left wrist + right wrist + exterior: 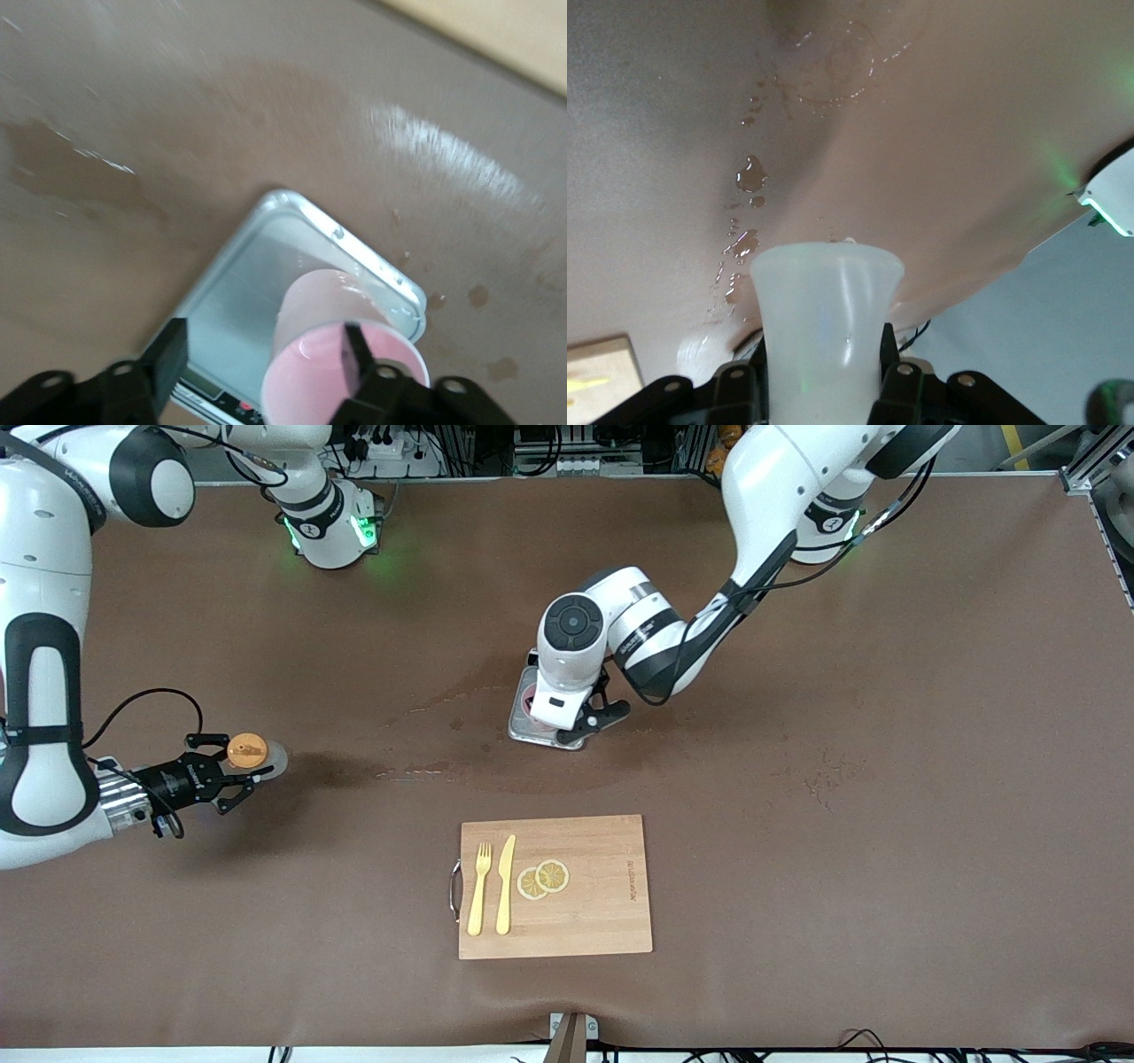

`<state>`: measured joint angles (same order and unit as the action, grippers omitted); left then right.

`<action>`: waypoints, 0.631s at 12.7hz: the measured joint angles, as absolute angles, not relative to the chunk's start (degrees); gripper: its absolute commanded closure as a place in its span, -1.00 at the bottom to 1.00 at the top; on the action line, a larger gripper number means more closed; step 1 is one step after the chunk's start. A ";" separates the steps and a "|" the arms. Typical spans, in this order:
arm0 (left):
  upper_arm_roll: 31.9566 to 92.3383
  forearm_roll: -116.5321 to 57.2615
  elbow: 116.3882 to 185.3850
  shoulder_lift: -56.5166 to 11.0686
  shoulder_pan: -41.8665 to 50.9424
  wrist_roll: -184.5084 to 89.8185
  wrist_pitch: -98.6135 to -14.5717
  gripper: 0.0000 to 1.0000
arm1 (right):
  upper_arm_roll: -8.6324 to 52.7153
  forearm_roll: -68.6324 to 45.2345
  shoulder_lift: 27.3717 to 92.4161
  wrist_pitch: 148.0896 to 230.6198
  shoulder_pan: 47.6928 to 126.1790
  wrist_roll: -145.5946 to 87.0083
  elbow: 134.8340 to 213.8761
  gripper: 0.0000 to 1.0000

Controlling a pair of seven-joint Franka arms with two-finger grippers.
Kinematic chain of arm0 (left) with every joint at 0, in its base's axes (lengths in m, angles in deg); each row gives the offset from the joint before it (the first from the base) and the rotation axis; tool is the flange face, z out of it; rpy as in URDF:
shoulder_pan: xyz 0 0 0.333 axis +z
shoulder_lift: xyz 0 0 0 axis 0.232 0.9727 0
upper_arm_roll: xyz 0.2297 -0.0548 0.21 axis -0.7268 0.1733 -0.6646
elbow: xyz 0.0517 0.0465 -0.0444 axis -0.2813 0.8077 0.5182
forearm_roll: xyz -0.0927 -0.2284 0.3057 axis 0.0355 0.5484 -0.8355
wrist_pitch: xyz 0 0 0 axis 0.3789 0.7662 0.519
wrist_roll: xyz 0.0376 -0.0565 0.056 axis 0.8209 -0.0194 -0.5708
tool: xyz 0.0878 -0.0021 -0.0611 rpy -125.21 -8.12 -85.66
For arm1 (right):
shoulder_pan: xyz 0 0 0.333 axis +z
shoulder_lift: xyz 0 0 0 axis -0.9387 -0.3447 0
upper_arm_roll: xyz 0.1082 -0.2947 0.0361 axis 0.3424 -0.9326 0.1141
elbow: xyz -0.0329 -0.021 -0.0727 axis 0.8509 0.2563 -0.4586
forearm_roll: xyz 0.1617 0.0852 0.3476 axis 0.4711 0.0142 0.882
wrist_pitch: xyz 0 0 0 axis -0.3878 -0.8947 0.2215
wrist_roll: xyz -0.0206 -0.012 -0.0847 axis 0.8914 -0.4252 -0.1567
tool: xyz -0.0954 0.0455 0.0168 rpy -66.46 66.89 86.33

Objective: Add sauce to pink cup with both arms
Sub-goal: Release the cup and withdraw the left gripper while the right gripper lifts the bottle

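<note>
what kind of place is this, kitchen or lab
Most likely a robotics lab staged as a kitchen: two robot arms bolted to a brown table, a wooden cutting board with plastic cutlery, and cabling along the edge.

We see brown worktop [842, 886] with wet stains [443, 766]; on it silver scale [524, 728] mid-worktop, wooden cutting board [602, 921] nearer camera.

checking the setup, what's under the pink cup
The pink cup stands on a flat silver scale lying on the brown table. The left claw straddles it, hiding the scale's far edge.
</note>
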<state>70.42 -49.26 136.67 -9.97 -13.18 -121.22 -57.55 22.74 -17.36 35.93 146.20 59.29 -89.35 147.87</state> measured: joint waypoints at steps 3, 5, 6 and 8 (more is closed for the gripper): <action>70.38 -49.77 135.49 -19.44 -7.42 -118.33 -50.67 -1.00 | 22.76 -19.83 38.48 145.67 64.49 -95.84 146.90 0.41; 70.26 -49.81 135.46 -25.68 -1.54 -109.79 -47.01 -1.00 | 22.75 -20.02 39.91 145.36 67.24 -100.44 146.80 0.42; 70.17 -49.81 135.48 -27.95 1.60 -105.37 -45.86 -1.00 | 22.74 -20.13 40.44 145.30 68.43 -102.20 146.76 0.41; 70.01 -49.81 135.51 -30.98 7.67 -97.57 -43.69 -1.00 | 22.73 -20.29 41.43 145.26 70.73 -106.15 146.74 0.42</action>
